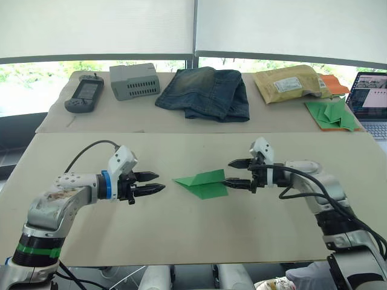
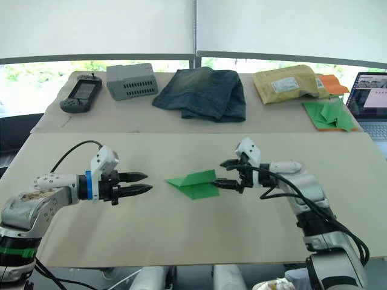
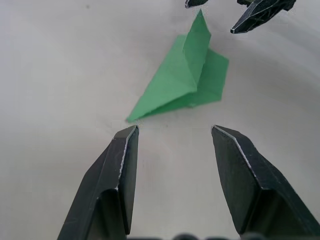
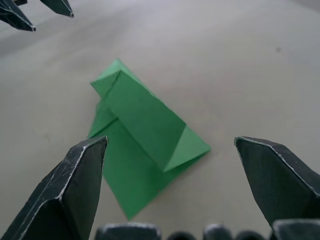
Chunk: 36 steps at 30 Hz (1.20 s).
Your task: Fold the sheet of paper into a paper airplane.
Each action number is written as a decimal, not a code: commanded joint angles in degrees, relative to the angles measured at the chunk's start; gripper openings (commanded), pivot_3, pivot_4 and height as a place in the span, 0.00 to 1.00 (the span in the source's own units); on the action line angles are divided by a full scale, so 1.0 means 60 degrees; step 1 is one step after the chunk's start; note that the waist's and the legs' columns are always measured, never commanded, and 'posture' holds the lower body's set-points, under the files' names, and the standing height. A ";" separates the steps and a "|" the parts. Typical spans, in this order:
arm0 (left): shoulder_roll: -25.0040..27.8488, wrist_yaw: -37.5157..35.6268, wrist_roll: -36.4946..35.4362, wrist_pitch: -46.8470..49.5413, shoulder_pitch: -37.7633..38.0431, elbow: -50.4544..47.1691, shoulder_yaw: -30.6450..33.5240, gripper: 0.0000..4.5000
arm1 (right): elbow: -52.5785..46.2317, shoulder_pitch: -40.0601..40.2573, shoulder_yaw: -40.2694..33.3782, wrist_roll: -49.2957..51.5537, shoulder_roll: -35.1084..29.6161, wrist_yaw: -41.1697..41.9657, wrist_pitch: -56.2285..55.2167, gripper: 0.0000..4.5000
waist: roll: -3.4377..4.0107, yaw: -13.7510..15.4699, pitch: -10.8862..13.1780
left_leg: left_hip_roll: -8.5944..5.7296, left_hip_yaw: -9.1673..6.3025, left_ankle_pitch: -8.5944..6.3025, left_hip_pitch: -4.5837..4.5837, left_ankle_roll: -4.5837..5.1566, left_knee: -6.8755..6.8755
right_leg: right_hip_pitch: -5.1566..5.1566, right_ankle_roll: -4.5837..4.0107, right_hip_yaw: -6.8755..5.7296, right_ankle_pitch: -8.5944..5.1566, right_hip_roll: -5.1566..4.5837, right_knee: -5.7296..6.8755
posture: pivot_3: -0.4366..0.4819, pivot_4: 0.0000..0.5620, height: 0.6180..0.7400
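The paper airplane (image 1: pixel 202 183) is lying on the near table (image 1: pixel 181 241), roughly midway between the two grippers, its pointed nose turned toward the left gripper (image 1: pixel 156 182) and its blunt tail toward the right gripper (image 1: pixel 237 173). It is already showing as a narrow green wedge with layered flaps; one flap is standing slightly raised along the centre crease.

Both claws are being held spread and empty. The left one is hovering just short of the nose, not touching. The right one is sitting at the tail, its lower finger right at the paper's edge; whether contact is being made cannot be told.

Handling, judged: the paper is being taken as very light, thin and easily crushed, stiffened only along its folds. It is probably going to slide on the smooth tabletop if pushed from one side alone. The raised centre ridge and the layered tail edge are being judged the best places for a pinch; the nose is likely to bend.

The table surface is plain, pale, matte and flat. On the far table are lying a handheld controller (image 1: pixel 84 93), a grey box (image 1: pixel 134 81), folded jeans (image 1: pixel 205 92), a padded envelope (image 1: pixel 290 83), a heap of green paper pieces (image 1: pixel 331 115) and a laptop (image 1: pixel 370 100). Windows with lowered blinds are running behind.
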 commanded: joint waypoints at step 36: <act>0.0511 0.0223 -0.0894 0.0243 -0.1340 -0.0195 -0.0119 0.55 | 0.2428 -0.1688 0.0128 -0.6637 -0.0246 -0.2995 -1.4157 0.00 | -0.0006 -0.0023 0.0017 | -0.0008 0.0010 -0.0001 -0.0004 -0.0004 -0.0005 | -0.0016 -0.0065 -0.0001 0.0040 -0.0005 0.0013 | 0.48 0.27 0.91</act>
